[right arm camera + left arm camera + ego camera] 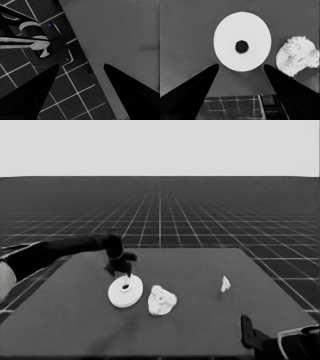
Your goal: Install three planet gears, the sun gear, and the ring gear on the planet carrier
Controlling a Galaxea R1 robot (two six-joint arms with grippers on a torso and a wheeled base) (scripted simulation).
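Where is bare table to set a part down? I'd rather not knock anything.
Free: the dark table between the gear-covered smaller white round part and the thin white piece, and its near left corner. Crowded: the left tool hangs over the larger white round part, right beside that gear pile.

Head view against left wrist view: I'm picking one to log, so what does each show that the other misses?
Only the head view shows the thin white piece and the parked right gripper at the table's near right corner. Only the left wrist view shows the left gripper open. Both show the larger round part beneath it and the smaller round part carrying gears.
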